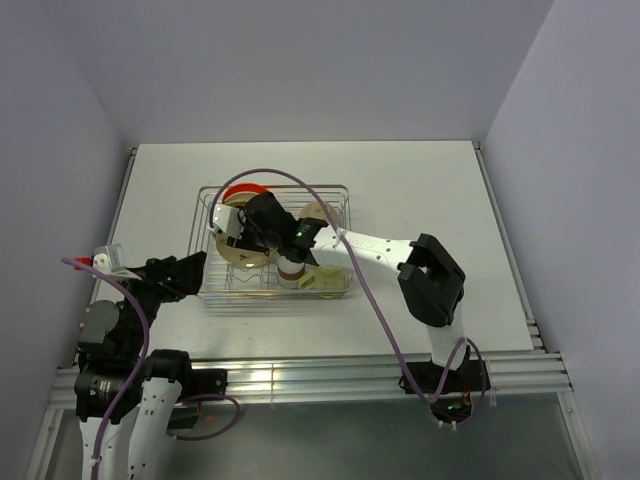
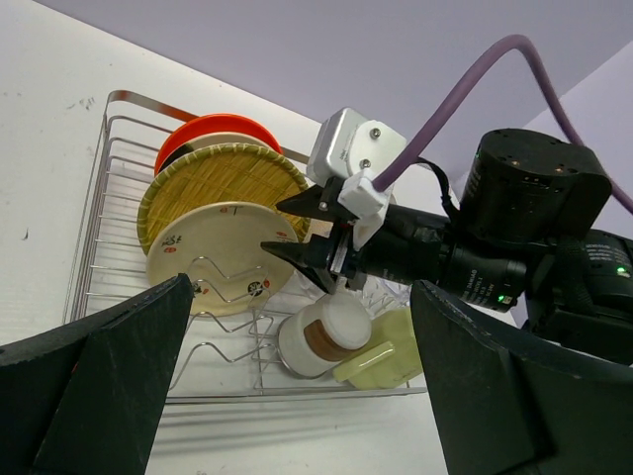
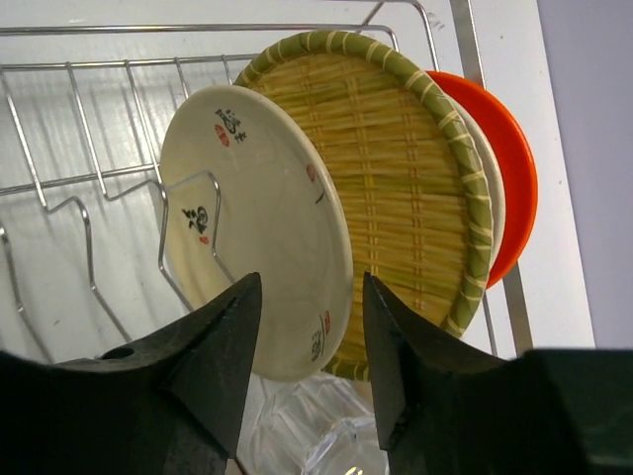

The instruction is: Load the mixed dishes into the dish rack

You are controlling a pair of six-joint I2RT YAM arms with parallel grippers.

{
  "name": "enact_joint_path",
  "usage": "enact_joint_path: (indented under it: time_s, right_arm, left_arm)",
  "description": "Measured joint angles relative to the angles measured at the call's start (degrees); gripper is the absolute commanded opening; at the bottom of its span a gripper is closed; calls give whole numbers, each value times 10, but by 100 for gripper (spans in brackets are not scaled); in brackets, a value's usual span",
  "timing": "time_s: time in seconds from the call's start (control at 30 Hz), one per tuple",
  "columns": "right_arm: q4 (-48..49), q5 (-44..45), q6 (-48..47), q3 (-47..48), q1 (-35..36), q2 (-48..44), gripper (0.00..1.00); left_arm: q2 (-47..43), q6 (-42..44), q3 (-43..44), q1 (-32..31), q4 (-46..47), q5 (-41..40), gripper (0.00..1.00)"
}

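Observation:
The dish rack (image 1: 275, 297) (image 2: 109, 178) (image 3: 198, 30) holds four upright plates in a row: an orange plate (image 2: 213, 124) (image 3: 514, 168) at the back, a pale plate, a yellow woven-pattern plate (image 2: 218, 183) (image 3: 406, 168), then a cream plate (image 2: 213, 252) (image 3: 257, 228) with printed marks. My right gripper (image 3: 310, 282) (image 2: 287, 228) is open, its jaws standing either side of the cream plate's rim with gaps showing. A white cup with a brown band (image 2: 321, 336) and a pale green mug (image 2: 386, 351) lie in the rack's near part. A clear plastic cup (image 3: 316, 426) lies under the right gripper. My left gripper (image 1: 195, 268) is open and empty, just left of the rack.
The right arm (image 1: 380, 250) reaches across the rack from the right, its purple cable (image 1: 300, 180) looping over it. Walls close the table on the left, right and back. White tabletop (image 1: 430, 190) lies to the right of the rack and behind it.

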Motion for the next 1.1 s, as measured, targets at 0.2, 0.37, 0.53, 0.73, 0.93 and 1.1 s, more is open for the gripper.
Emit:
enact_joint_path:
  time_s: [0.2, 0.37, 0.53, 0.73, 0.93, 1.1]
  right_arm:
    - [-67, -11, 52, 25, -19, -54, 100]
    - [-88, 15, 132, 30, -103, -173, 100]
    - [-102, -23, 254, 2, -297, -300, 100]
    - [-124, 25, 348, -146, -416, -431, 100]
    - [-145, 89, 391, -298, -423, -551, 100]
    - [-155, 123, 426, -334, -429, -616, 100]
  left_arm:
    - [5, 0, 1, 0, 1, 0, 99]
    - [45, 0, 10, 0, 2, 7, 99]
    - [78, -3, 12, 0, 11, 21, 99]
    - [125, -16, 14, 0, 40, 42, 99]
    - [175, -24, 17, 0, 58, 50, 99]
    - [187, -29, 17, 0, 65, 59, 99]
